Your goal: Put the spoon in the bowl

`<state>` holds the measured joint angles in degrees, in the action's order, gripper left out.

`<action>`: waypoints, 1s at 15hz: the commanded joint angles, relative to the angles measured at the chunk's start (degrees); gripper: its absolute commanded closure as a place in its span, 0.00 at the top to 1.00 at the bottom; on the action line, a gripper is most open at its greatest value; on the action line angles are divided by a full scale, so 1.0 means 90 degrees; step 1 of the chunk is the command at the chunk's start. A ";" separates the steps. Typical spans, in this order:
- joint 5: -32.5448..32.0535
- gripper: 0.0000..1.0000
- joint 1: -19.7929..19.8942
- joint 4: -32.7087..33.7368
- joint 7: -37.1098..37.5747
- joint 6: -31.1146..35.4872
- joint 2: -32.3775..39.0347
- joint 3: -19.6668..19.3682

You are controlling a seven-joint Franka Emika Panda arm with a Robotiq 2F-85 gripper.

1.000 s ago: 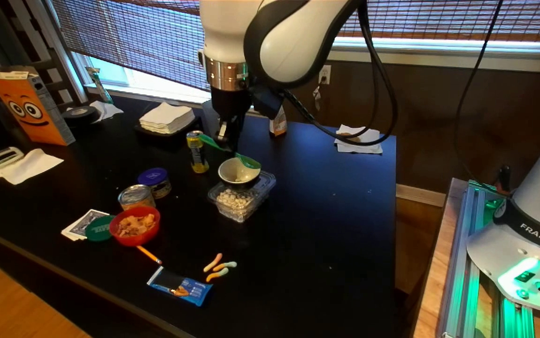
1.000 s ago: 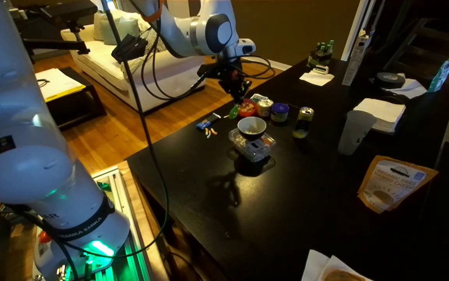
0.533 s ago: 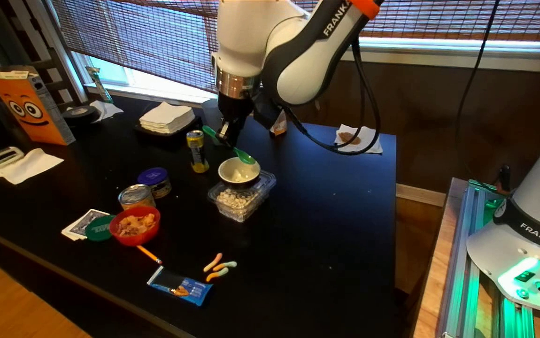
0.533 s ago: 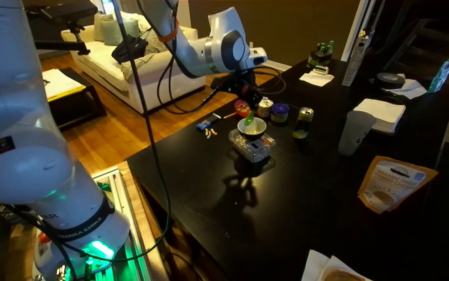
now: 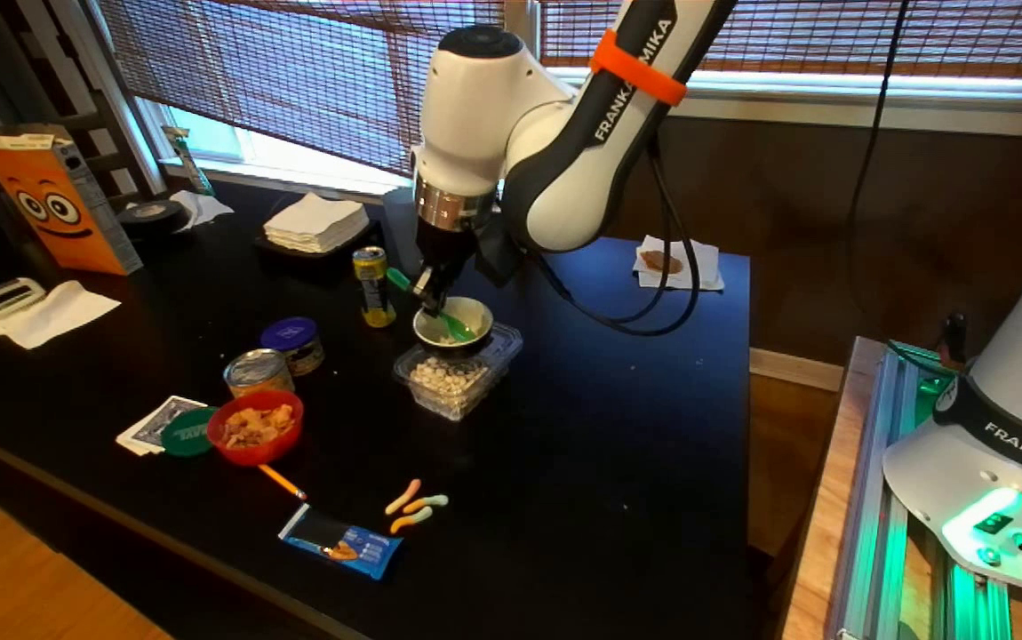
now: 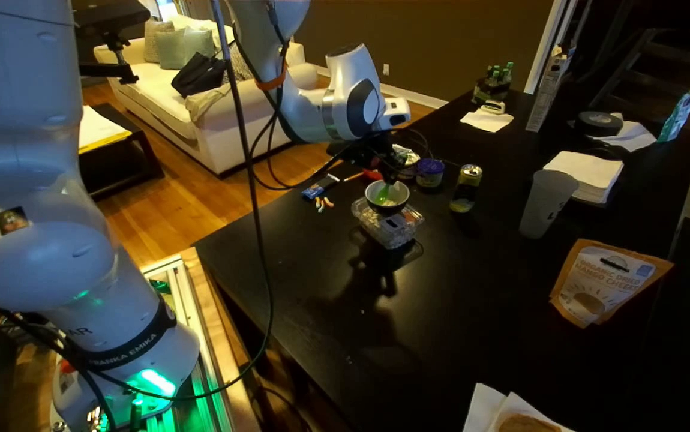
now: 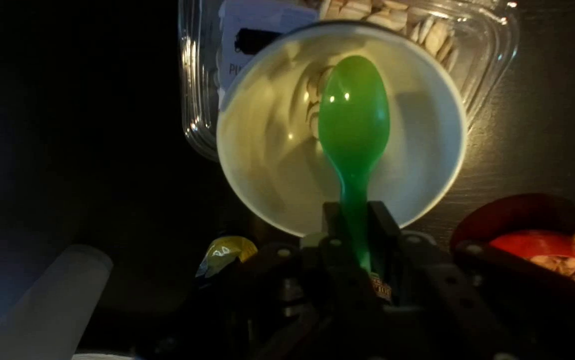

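My gripper is shut on the handle of the green spoon, with the spoon's head pointing away from the fingers. The pale bowl lies under the spoon in the wrist view. In both exterior views the spoon's head is down inside the bowl, and the gripper is at the bowl's rim. The spoon is tilted, handle end higher. I cannot tell whether its head touches the bowl's bottom. A few pale bits lie in the bowl.
The bowl stands on a clear plastic container of pale pieces. A yellow can and a translucent cup stand nearby. A red bowl, a tin and a blue-lidded tub are on the table too.
My gripper has moved over to the bowl and down with the spoon held. The spoon's head has gone from above the rim to inside the bowl.
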<state>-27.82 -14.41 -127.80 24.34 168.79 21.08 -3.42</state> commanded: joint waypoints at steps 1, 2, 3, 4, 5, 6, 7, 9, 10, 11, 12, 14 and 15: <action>-0.0139 0.04 -0.0185 0.0112 0.0245 0.0227 0.0220 -0.0201; -0.0172 0.04 -0.0244 0.0118 0.0267 0.0228 0.0238 -0.0270; -0.0037 0.08 -0.0176 0.0091 0.0167 0.0232 0.0239 -0.0159; -0.0084 0.41 -0.0223 0.0095 0.0151 0.0192 0.0217 -0.0191; -0.0137 0.43 -0.0286 0.0101 0.0161 0.0110 0.0173 -0.0225; -0.0138 0.48 -0.0340 0.0095 0.0141 -0.0008 0.0084 -0.0196; -0.0181 0.55 -0.0440 0.0105 0.0169 -0.0117 0.0009 -0.0232; -0.0165 0.69 -0.0651 0.0084 0.0237 -0.0642 -0.0251 -0.0234; 0.0012 0.75 -0.0644 0.0030 0.0171 -0.0911 -0.0398 -0.0078; 0.0072 0.83 -0.0719 0.0005 0.0205 -0.1180 -0.0541 -0.0034; 0.0298 0.89 -0.0712 -0.0087 0.0152 -0.1431 -0.0741 0.0145; 0.0639 0.99 -0.0719 -0.0140 0.0118 -0.1862 -0.1024 0.0403; 0.0810 1.00 -0.0707 -0.0171 0.0160 -0.2120 -0.1177 0.0573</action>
<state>-24.70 -20.66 -127.15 25.20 155.55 15.60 -1.35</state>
